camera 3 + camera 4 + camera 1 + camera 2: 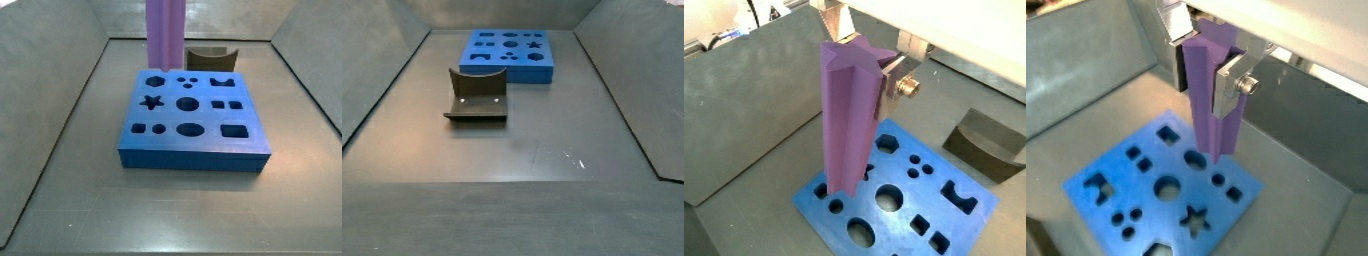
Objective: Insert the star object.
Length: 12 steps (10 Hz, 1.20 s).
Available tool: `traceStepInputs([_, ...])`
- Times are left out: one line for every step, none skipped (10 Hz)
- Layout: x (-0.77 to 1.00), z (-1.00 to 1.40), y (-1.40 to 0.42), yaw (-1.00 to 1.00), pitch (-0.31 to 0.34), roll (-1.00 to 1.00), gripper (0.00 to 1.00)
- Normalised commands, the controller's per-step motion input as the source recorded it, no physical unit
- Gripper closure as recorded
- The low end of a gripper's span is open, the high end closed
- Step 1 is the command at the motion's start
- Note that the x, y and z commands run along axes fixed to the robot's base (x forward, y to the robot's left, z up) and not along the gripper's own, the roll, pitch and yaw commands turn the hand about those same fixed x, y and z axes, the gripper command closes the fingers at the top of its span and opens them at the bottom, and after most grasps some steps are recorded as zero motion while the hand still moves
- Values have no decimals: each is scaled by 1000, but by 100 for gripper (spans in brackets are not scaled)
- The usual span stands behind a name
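Note:
The star object (pixel 851 110) is a long light purple prism with ridged sides. It hangs upright, and my gripper (pixel 867 72) is shut on its upper end, one silver finger (pixel 895 92) flat against each side. Both wrist views show this, with the gripper (pixel 1204 80) on the star object (pixel 1216 110). Its lower end is above the blue block (pixel 911 215) with shaped holes, apart from it. In a side view the star object (pixel 166 35) hangs over the back left of the blue block (pixel 194 150). The star-shaped hole (pixel 152 101) is open and shows in a wrist view too (pixel 1194 220). The gripper is out of both side views.
A dark olive arch-shaped piece (pixel 210 55) lies on the floor just beyond the block; it also shows in a wrist view (pixel 989 145) and in a side view (pixel 476 95). Grey walls (pixel 54 120) enclose the floor on all sides.

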Motion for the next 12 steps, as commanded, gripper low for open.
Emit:
traceStepInputs([-537, -414, 540, 0, -57, 437, 100])
traceStepInputs([-497, -431, 546, -11, -50, 429, 100])
traceStepInputs([-289, -777, 309, -197, -20, 247, 100])
traceStepInputs([-71, -929, 117, -249, -76, 113, 100])
traceStepInputs([40, -774, 11, -269, -123, 21, 100])
traceStepInputs([123, -691, 3, -263, -74, 100, 100])
traceStepInputs([226, -431, 57, -220, 6, 224, 100])
traceStepInputs([140, -351, 29, -129, 30, 306, 100])
traceStepInputs([74, -326, 0, 0, 14, 371, 100])
traceStepInputs([149, -363, 0, 9, 4, 334, 100])
traceStepInputs([271, -374, 0, 29, 10, 244, 100])
traceStepInputs([243, -391, 0, 0, 0, 203, 100])
